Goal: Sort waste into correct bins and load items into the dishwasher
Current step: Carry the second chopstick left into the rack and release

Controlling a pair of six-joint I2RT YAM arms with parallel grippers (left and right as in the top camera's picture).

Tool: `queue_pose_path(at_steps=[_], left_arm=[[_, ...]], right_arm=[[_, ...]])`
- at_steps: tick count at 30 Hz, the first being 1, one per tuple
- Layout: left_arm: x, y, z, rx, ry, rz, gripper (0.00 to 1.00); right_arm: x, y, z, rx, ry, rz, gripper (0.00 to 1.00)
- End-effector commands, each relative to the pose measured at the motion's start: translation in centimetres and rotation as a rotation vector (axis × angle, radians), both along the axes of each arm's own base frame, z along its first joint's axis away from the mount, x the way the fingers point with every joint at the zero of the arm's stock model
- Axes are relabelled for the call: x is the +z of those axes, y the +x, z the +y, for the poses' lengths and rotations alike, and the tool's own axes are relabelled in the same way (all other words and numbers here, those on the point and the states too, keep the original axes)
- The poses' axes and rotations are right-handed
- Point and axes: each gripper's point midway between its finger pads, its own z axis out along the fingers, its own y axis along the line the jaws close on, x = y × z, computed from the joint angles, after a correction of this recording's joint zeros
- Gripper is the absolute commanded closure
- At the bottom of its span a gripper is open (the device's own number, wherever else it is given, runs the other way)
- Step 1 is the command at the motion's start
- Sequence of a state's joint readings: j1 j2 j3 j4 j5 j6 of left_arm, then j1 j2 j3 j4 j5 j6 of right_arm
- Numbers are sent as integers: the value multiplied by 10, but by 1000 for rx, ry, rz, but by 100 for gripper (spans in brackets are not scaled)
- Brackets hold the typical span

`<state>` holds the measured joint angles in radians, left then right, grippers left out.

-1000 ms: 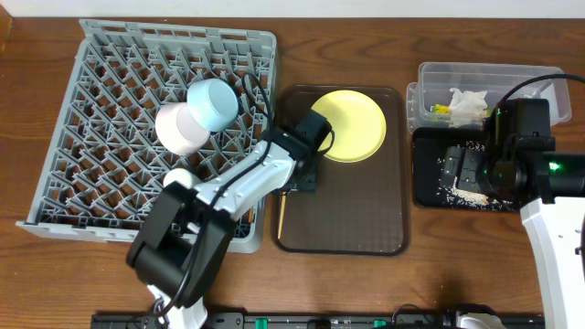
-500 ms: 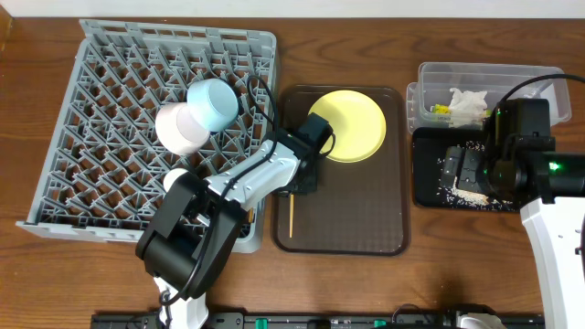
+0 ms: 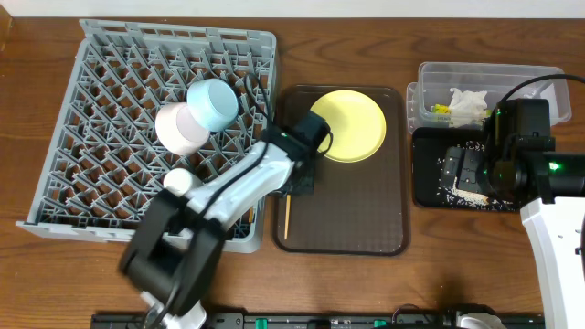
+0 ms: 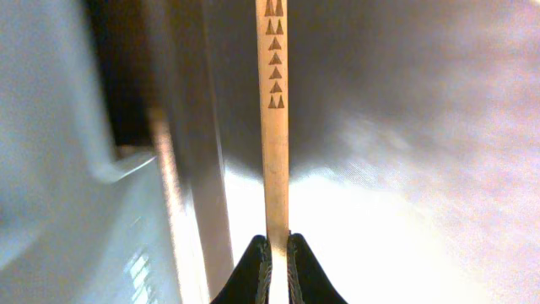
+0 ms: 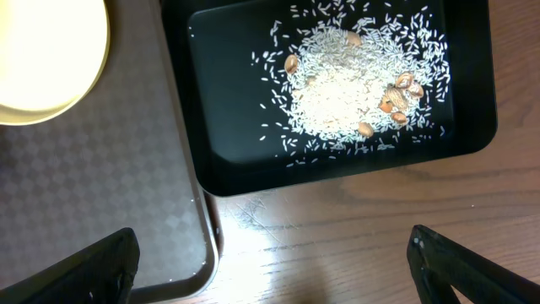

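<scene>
My left gripper (image 4: 274,257) is shut on one thin wooden chopstick (image 4: 274,127), which runs straight ahead and bears a row of small triangle marks. From overhead the left gripper (image 3: 294,185) sits at the brown tray's left edge, with the chopstick (image 3: 285,219) pointing toward the front. The yellow plate (image 3: 349,125) lies on that tray. A light blue bowl (image 3: 213,102), a pinkish-white bowl (image 3: 181,128) and a white cup (image 3: 178,180) are in the grey dish rack (image 3: 82,174). My right gripper (image 5: 274,270) is open above the table, near the black tray (image 5: 219,127) of rice scraps (image 5: 346,84).
The brown serving tray (image 3: 356,215) lies between the rack and the bins. At the right, the clear tub (image 3: 489,75) holds a crumpled napkin (image 3: 468,102) and a green-and-yellow wrapper (image 3: 441,110). The black tray (image 3: 422,187) sits just in front of it.
The left jaws have closed on the chopstick. The chopstick swung a little right, then back left, with the arm. The right arm has stayed still.
</scene>
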<state>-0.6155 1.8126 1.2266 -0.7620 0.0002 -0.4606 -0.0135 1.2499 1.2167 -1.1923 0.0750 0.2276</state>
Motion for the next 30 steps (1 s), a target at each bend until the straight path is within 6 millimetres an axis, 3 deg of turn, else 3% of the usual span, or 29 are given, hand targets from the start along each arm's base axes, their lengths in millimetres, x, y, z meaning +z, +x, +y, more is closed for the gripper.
queue_pose_path(at_steps=[1, 7, 8, 12, 16, 21, 30], left_arm=[[60, 13, -5, -66, -74, -148, 94], [126, 9, 5, -125, -142, -308, 94], [140, 9, 15, -109, -150, -338, 94], [157, 18, 47, -76, -131, -382, 94], [152, 31, 81, 14, -104, -368, 94], [138, 40, 89, 0, -95, -333, 94], [111, 49, 85, -24, -77, -269, 94]], right_arm=[[6, 1, -2, -8, 4, -20, 1], [6, 1, -2, -8, 4, -20, 1], [6, 1, -2, -8, 4, -19, 1], [6, 1, -2, -8, 4, -19, 1], [6, 1, -2, -8, 4, -19, 1], [6, 1, -2, -8, 4, -20, 1], [6, 1, -2, -8, 4, -20, 1]])
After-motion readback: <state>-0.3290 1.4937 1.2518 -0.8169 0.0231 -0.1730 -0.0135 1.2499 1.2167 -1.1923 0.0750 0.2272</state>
